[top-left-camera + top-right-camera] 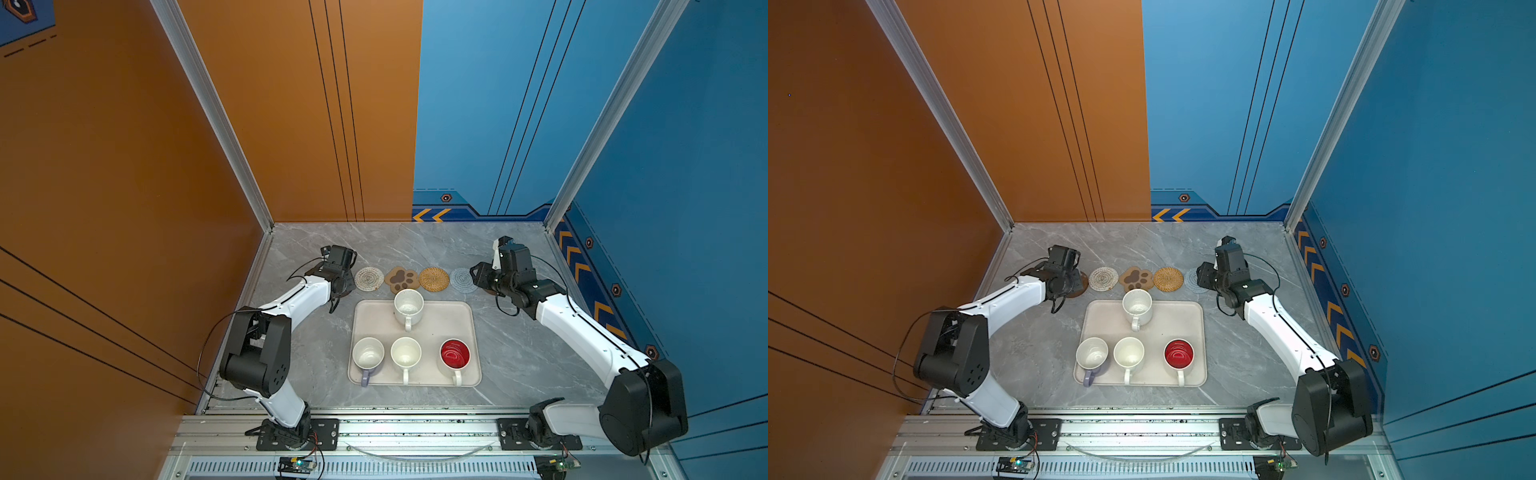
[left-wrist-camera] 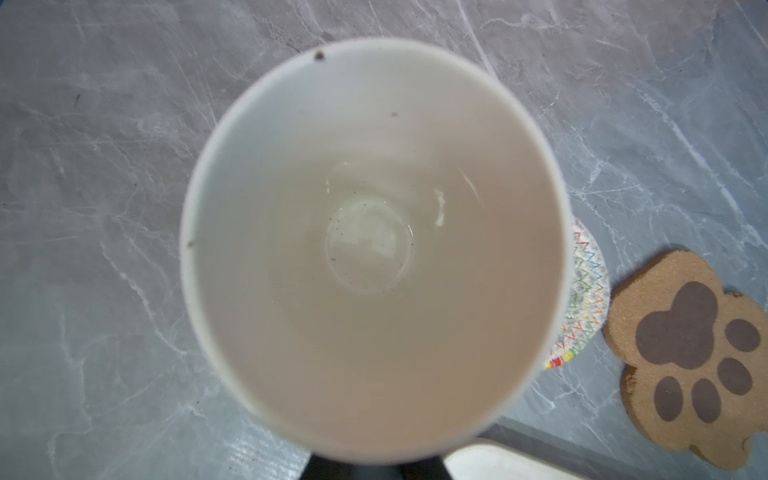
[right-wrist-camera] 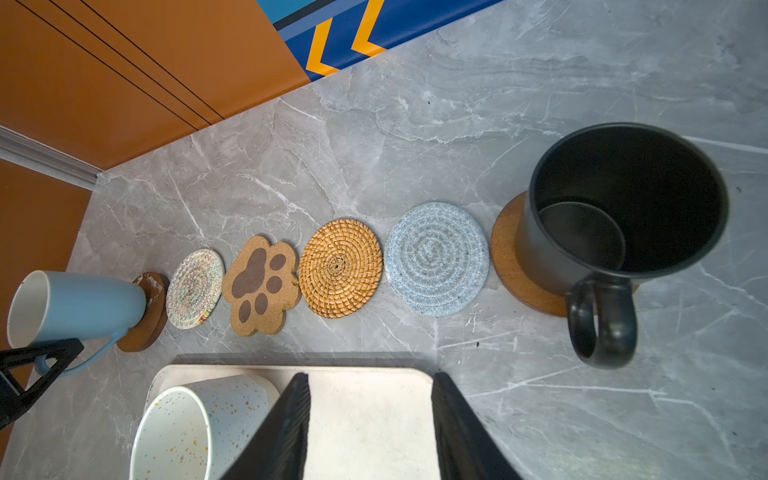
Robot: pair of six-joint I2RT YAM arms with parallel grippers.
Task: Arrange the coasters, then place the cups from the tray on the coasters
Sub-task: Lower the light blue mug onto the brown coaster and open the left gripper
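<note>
Left gripper (image 2: 376, 470): clenched on the handle of the light blue mug (image 3: 91, 307), which stands on a brown disc (image 3: 151, 316) right under it.
Right gripper (image 3: 370, 376): released, jaws spread with nothing between them.
Black mug (image 3: 623, 199): upright on the second brown disc (image 3: 509, 257), just beside the right gripper, not touching it.
Bare coasters: white woven mat (image 3: 195, 289), paw mat (image 3: 259, 284), rattan mat (image 3: 340, 268) and grey-blue mat (image 3: 436, 259), in a row between the two grippers.
Tray (image 1: 440, 316): on the tabletop (image 1: 519, 353) between the grippers, toward the arm bases. It carries a speckled white mug (image 1: 408, 307), a lilac mug (image 1: 368, 355), a plain white mug (image 1: 406, 353) and a red-lined mug (image 1: 455, 354).
</note>
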